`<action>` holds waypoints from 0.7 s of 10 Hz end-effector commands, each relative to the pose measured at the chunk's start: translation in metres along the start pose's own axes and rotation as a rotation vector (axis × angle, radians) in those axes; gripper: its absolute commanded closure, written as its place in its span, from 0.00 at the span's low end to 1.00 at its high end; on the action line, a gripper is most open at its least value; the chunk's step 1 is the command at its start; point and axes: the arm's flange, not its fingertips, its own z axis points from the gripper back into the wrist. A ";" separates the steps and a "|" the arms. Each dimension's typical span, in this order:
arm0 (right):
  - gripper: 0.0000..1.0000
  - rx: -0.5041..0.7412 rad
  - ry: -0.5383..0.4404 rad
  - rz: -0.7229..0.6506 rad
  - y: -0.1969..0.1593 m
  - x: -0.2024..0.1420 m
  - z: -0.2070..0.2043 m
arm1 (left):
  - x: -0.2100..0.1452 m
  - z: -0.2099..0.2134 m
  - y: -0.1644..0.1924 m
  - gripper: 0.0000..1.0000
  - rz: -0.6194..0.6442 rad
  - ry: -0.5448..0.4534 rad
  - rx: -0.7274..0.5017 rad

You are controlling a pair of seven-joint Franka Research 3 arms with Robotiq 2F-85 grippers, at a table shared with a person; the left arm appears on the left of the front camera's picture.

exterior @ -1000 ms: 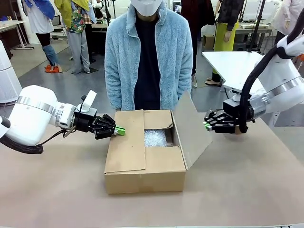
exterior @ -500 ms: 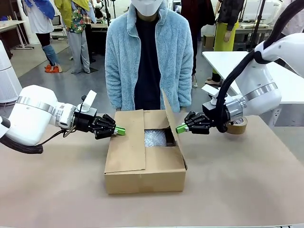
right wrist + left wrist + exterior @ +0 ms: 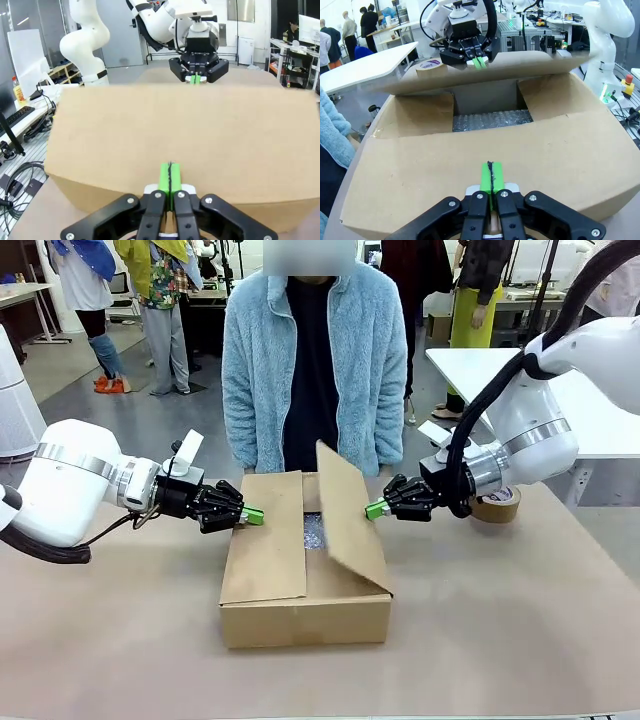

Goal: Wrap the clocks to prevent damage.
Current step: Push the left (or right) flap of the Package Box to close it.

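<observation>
A brown cardboard box [image 3: 300, 610] sits mid-table. Bubble wrap [image 3: 312, 532] shows through the gap between its flaps, and in the left wrist view as bubble wrap [image 3: 492, 120]. The clocks are hidden. My left gripper [image 3: 252, 516] is shut, its green tips resting on the lowered left flap [image 3: 265, 540]. My right gripper [image 3: 376, 509] is shut too, pressed against the outside of the right flap [image 3: 345, 520], which leans inward over the opening. The right wrist view has that gripper [image 3: 170, 181] against the flap [image 3: 185, 130].
A person in a light blue fleece [image 3: 310, 360] stands at the far edge behind the box. A roll of brown tape [image 3: 497, 506] lies on the table behind my right arm. A white table stands at the back right.
My right gripper has moved left, pushing the right flap from splayed outward, through upright, to leaning over the box opening. The left gripper has stayed on the left flap.
</observation>
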 end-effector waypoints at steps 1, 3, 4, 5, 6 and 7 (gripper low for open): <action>0.99 -0.008 0.006 -0.030 -0.012 -0.004 -0.012 | -0.001 -0.002 0.000 1.00 -0.007 0.012 -0.003; 0.99 0.026 0.030 -0.054 -0.015 -0.016 -0.020 | -0.001 -0.002 0.000 1.00 -0.007 0.012 -0.003; 0.99 0.040 0.044 -0.066 -0.015 -0.023 -0.023 | -0.001 -0.002 0.000 1.00 -0.007 0.012 -0.003; 0.99 0.044 0.049 -0.074 -0.016 -0.027 -0.024 | -0.001 -0.002 0.000 1.00 -0.007 0.012 -0.003; 0.99 0.046 0.054 -0.072 -0.017 -0.029 -0.025 | -0.001 -0.002 0.000 1.00 -0.007 0.012 -0.003; 0.99 0.056 0.063 -0.064 -0.017 -0.029 -0.029 | -0.001 -0.002 0.000 1.00 -0.007 0.012 -0.003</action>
